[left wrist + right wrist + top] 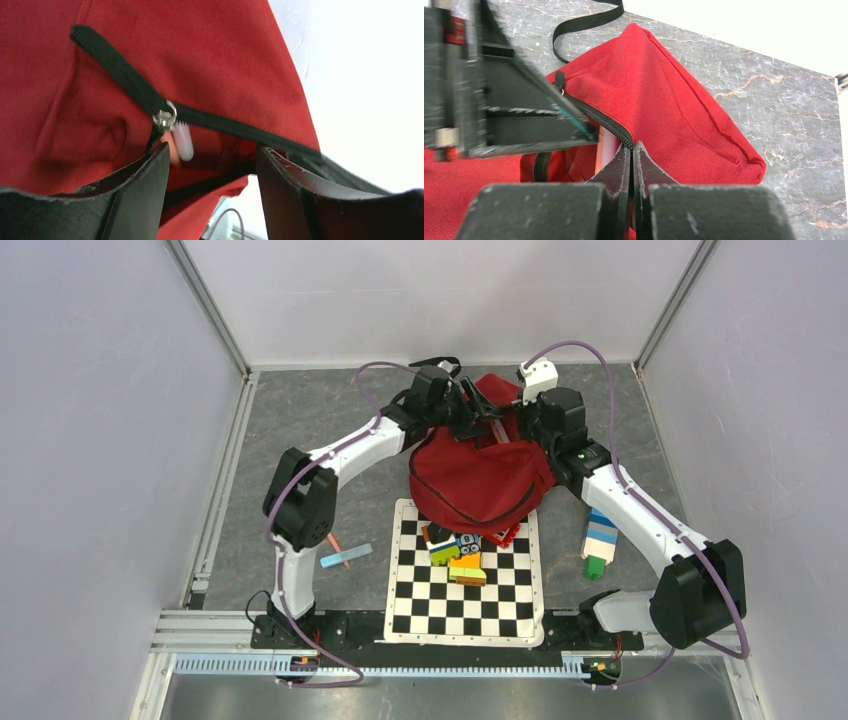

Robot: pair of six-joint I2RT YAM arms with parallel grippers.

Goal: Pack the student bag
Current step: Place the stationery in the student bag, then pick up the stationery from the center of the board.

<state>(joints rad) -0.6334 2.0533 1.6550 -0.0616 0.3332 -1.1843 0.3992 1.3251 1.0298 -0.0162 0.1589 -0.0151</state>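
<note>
Frankly, the trouble we expect sits at the mouth of the student bag (480, 480), which lies at the far middle of the table (300, 430) with its near edge overlapping the far edge of the checkered mat (465, 610). The left end effector (212, 152) has its fingers well apart and grips nothing. Between them we see the zipper slider (165, 119) and a pale pen-like thing (184, 142) just under the teeth. We judge that thing only shallowly lodged, so a nudge from either finger could tip it out, or the zipper could catch on it.

The right end effector (630, 147) is closed tight, its tips at the zipper edge. We cannot tell whether any cloth is pinched between them. If that hold slips, the soft opening would likely sag shut. Both wrists crowd the same spot, so a knock between them seems possible.

The table is grey, marbled and hard. Toy blocks (455, 550) sit on the mat, more blocks (600, 540) lie to the right and a blue stick (345, 556) to the left. Plain white walls on metal rails enclose it.
</note>
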